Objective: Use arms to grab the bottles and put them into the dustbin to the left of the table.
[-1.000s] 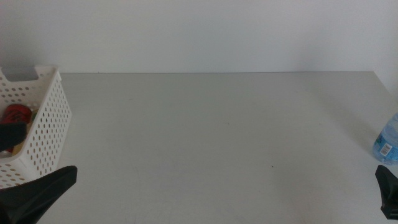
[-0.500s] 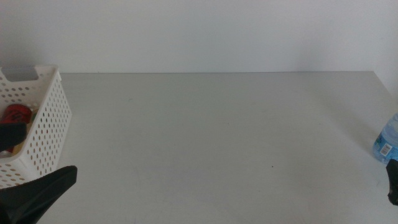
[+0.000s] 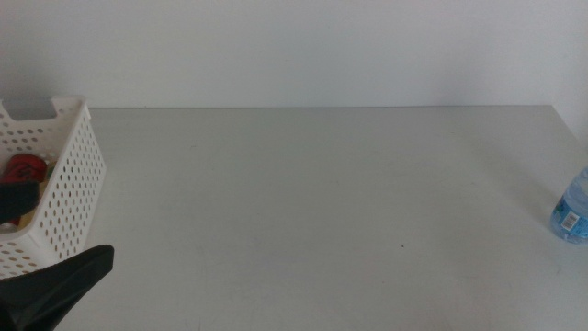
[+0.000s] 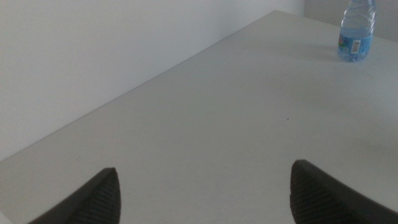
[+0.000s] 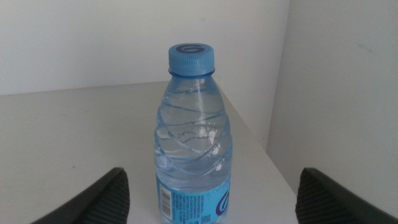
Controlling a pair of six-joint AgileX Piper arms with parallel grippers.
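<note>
Wall [image 3: 294, 51]: plain white, rising directly behind the table's far edge.
Side wall [image 5: 342, 93]: white, meeting the back wall at the corner.

Dustbin [image 3: 64, 184] at left edge of table [image 3: 312, 202]; soda can [image 3: 26, 168] inside it. Water bottle [image 3: 571, 208] upright at far right table edge, well apart from dustbin. Left gripper [image 3: 55, 285] just before dustbin.
</note>
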